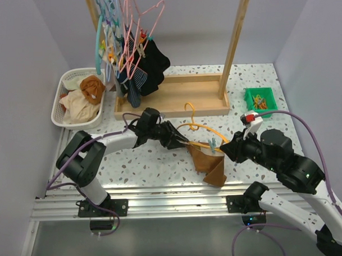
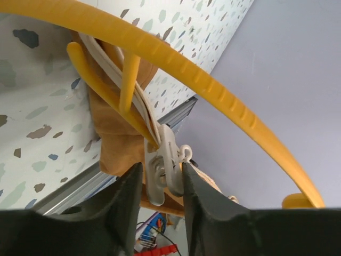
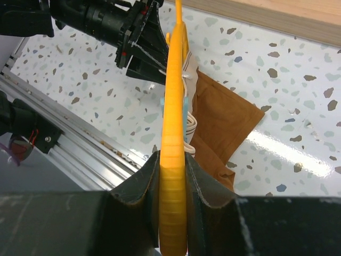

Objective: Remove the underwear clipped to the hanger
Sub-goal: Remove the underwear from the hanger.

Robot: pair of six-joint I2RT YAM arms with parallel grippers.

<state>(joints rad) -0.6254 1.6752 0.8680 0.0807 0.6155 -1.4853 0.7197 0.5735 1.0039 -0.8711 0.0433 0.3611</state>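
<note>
Black underwear [image 1: 155, 63] hangs from hangers on the rack at the back. Low over the table's near middle, a yellow hanger [image 1: 207, 130] [image 2: 213, 90] [image 3: 175, 80] carries an orange-brown cloth [image 1: 211, 166] [image 2: 114, 138] [image 3: 224, 117]. My right gripper [image 1: 223, 150] [image 3: 173, 160] is shut on the hanger's right arm. At the hanger's left end, my left gripper [image 1: 185, 143] [image 2: 161, 176] has its jaws pressed on both sides of a white clip [image 2: 165, 154] that pins the cloth there. A light blue clip [image 1: 213, 143] sits on the hanger near the right gripper.
The wooden rack base [image 1: 175, 100] and its uprights stand behind the hanger, with dark blue striped garments [image 1: 135, 89] hanging beside the black ones. A white basket [image 1: 59, 109] of clothes is at back left. A green tray [image 1: 260, 99] of clips is at back right.
</note>
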